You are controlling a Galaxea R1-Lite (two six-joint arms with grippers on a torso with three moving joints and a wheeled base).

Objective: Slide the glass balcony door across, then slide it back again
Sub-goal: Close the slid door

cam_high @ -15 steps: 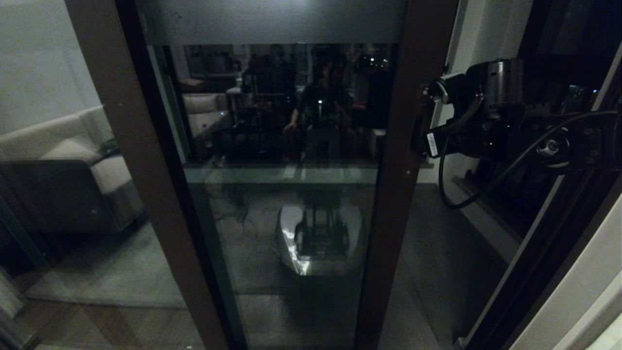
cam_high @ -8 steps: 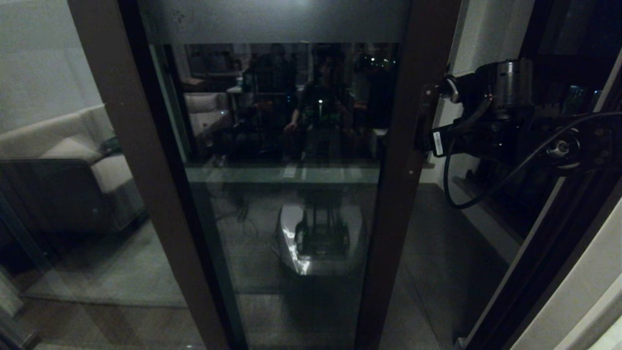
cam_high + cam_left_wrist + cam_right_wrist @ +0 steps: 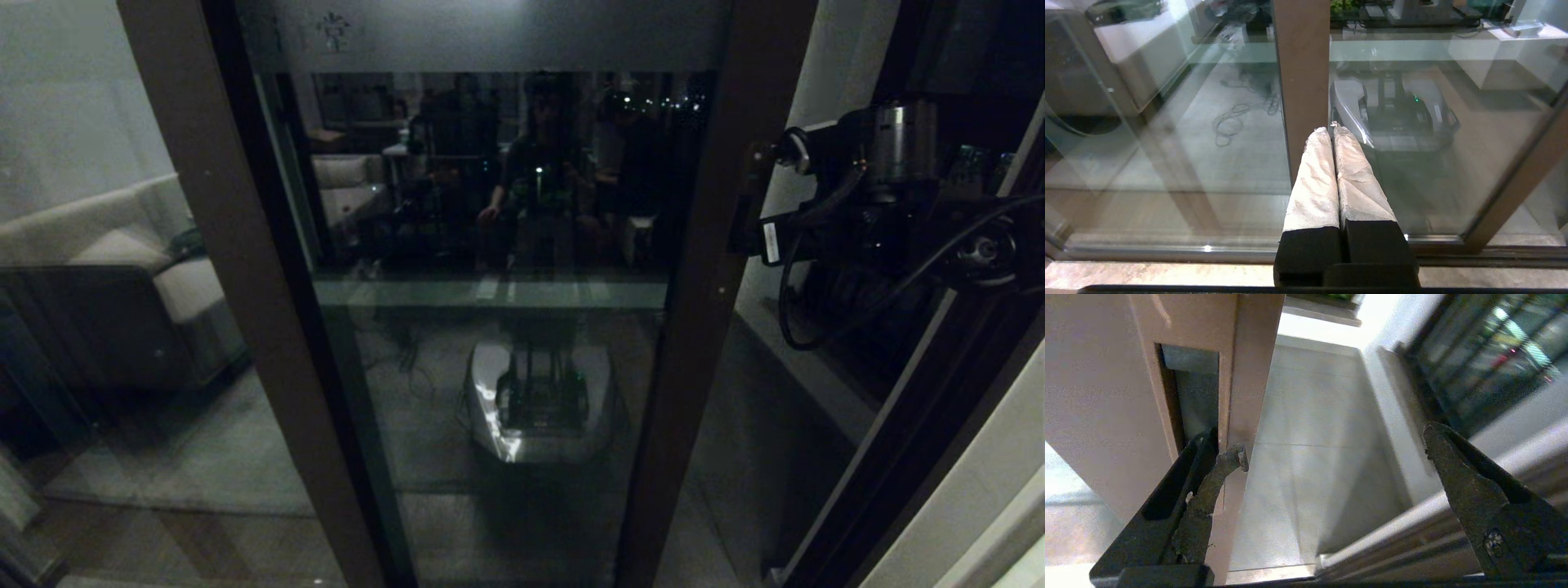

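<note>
The glass balcony door (image 3: 490, 343) fills the middle of the head view, with a frosted top band (image 3: 490, 37) and a dark brown right stile (image 3: 710, 269). My right gripper (image 3: 747, 208) is pressed against that stile at handle height. In the right wrist view the right gripper (image 3: 1335, 443) is open: one finger (image 3: 1208, 477) is hooked into the slim recessed handle (image 3: 1194, 396), the other finger (image 3: 1457, 469) hangs free over the balcony floor. My left gripper (image 3: 1333, 128) is shut and empty, its taped fingertips pointing at a brown stile (image 3: 1300, 73) well above the floor track.
Left of the door, a fixed brown-framed pane shows a sofa (image 3: 122, 253). A white wall (image 3: 816, 73) and a dark barred window (image 3: 963, 73) stand to the right. An open strip of balcony floor (image 3: 759, 425) lies beyond the stile. The bottom track (image 3: 1167, 251) runs along the floor.
The door's right stile has slid to the right, and my right arm has moved right with it. The open strip beside the white wall has narrowed.
</note>
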